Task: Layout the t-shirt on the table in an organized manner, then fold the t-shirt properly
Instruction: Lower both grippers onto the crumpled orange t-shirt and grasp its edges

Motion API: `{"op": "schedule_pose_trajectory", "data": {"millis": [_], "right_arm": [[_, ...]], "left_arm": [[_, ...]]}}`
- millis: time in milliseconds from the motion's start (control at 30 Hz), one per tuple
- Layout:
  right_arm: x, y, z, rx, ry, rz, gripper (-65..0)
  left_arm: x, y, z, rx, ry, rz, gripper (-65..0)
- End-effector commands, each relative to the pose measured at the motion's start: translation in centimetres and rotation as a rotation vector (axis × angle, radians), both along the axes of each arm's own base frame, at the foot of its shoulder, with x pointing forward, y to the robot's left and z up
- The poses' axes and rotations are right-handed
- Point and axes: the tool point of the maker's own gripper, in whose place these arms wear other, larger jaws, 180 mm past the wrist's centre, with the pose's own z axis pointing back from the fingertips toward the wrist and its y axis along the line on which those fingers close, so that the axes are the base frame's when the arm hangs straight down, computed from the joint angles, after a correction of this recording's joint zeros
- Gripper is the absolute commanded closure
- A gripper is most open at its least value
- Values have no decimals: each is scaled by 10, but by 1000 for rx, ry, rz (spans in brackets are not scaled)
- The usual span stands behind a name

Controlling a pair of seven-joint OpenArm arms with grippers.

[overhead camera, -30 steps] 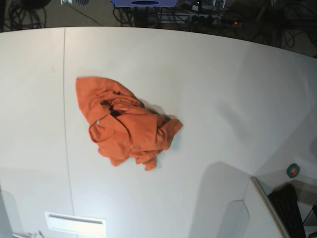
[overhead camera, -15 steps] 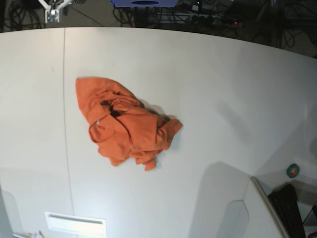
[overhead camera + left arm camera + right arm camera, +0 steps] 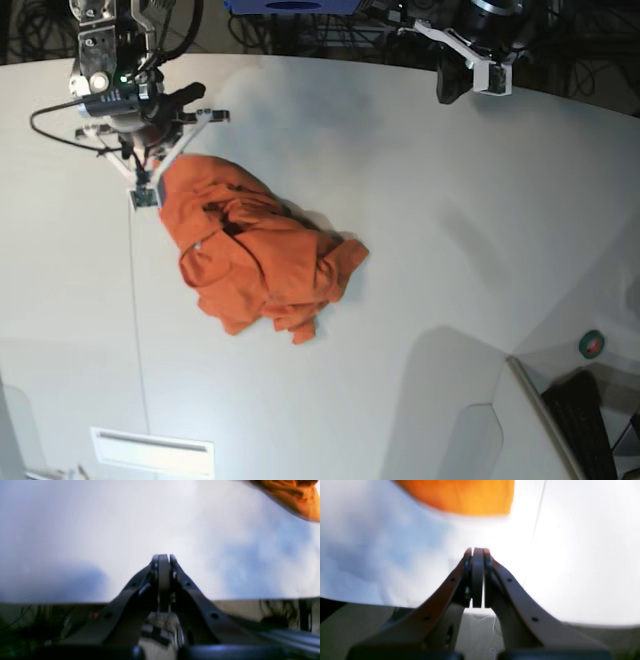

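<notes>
The orange t-shirt (image 3: 255, 250) lies crumpled in a heap on the white table (image 3: 450, 250), left of its middle. My right gripper (image 3: 146, 192) is shut and empty, hanging over the table at the shirt's far-left corner, close to the seam line (image 3: 130, 290). In the right wrist view its shut fingertips (image 3: 477, 552) point at the shirt's edge (image 3: 460, 497) and are apart from it. My left gripper (image 3: 450, 88) is shut and empty above the table's far right edge. In the left wrist view its fingertips (image 3: 163, 558) are far from the shirt (image 3: 292, 492).
A green tape roll (image 3: 592, 344) and a black device (image 3: 582, 425) sit on a lower shelf at the front right. A white rectangular plate (image 3: 152, 450) lies near the front left edge. Cables (image 3: 340, 25) run beyond the far edge.
Both arms have come into the base view from beyond the far edge. The right arm now reaches the shirt's far-left corner. The shirt has not moved.
</notes>
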Motion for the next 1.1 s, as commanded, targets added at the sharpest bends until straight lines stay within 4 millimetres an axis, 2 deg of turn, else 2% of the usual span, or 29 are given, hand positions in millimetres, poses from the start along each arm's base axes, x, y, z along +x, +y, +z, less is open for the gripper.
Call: {"op": "schedule_pose_trajectory", "data": {"millis": [0, 100, 133, 233, 333, 533, 667, 767, 867, 1067], "right_arm": [[11, 5, 9, 8, -38, 15, 0], [26, 8, 13, -26, -25, 78, 0], [30, 9, 13, -33, -16, 77, 0], [39, -15, 18, -97, -23, -110, 0], [50, -17, 29, -108, -80, -245, 0], [56, 35, 33, 32, -74, -163, 0], [66, 45, 39, 161, -103, -201, 0], [70, 53, 43, 237, -126, -199, 0], [76, 50, 46, 263, -171, -196, 0], [77, 52, 46, 287, -171, -194, 0]], "left_arm": [[12, -1, 7, -3, -30, -2, -53], [28, -1, -1, 6, 29, -10, -260], [33, -2, -1, 6, 35, -11, -306], [47, -2, 2, 8, 20, -14, -390], [64, -1, 7, 15, -16, -15, -392], [98, 2, 22, 27, -94, -20, -395], [109, 4, 24, 30, -113, -16, -397], [109, 10, 16, 43, -95, -14, -397], [113, 15, 9, 52, -83, -6, -397], [109, 20, -3, 59, -51, 4, -395]]}}
